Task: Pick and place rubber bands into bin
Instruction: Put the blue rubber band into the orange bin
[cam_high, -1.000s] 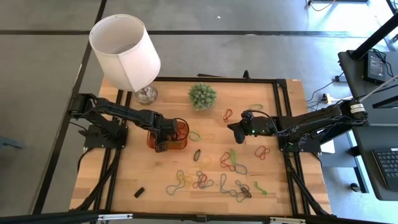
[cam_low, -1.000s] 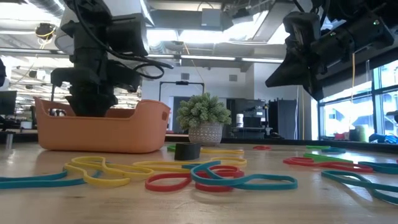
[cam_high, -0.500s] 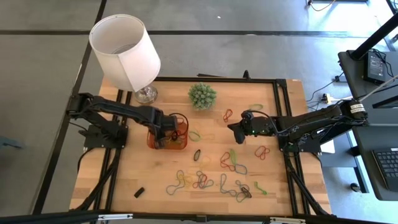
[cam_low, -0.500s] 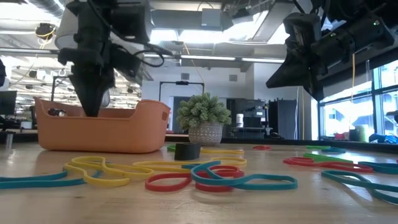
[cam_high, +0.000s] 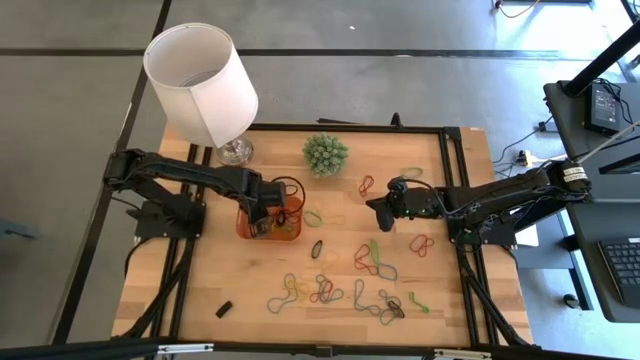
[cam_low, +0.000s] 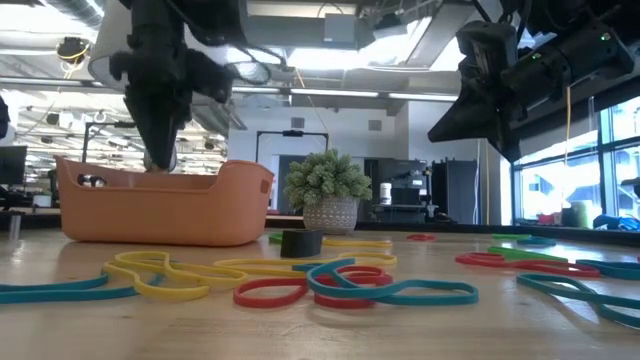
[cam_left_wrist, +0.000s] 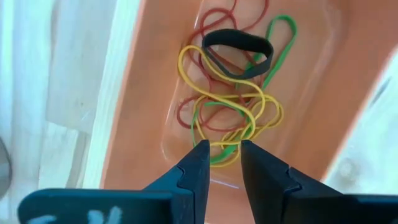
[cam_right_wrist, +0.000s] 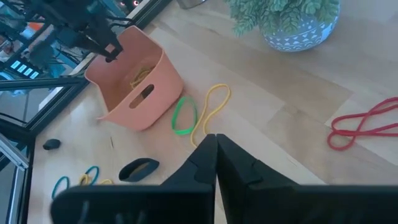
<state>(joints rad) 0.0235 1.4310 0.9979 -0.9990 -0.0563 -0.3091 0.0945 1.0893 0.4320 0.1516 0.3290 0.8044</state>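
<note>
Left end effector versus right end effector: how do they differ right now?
The left end effector hangs over the orange bin with its fingers slightly apart and empty; the right end effector is shut, also empty. The left points down at the banded pile; the right hovers mid-table above loose rubber bands. Both are dark two-finger types.

No lettering, label, brand mark, number or sign can be read on anything in any of these views.

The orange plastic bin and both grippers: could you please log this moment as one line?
left gripper: open, empty, above orange plastic bin | bin: rubber bands inside | right gripper: shut, waiting mid-table
</note>
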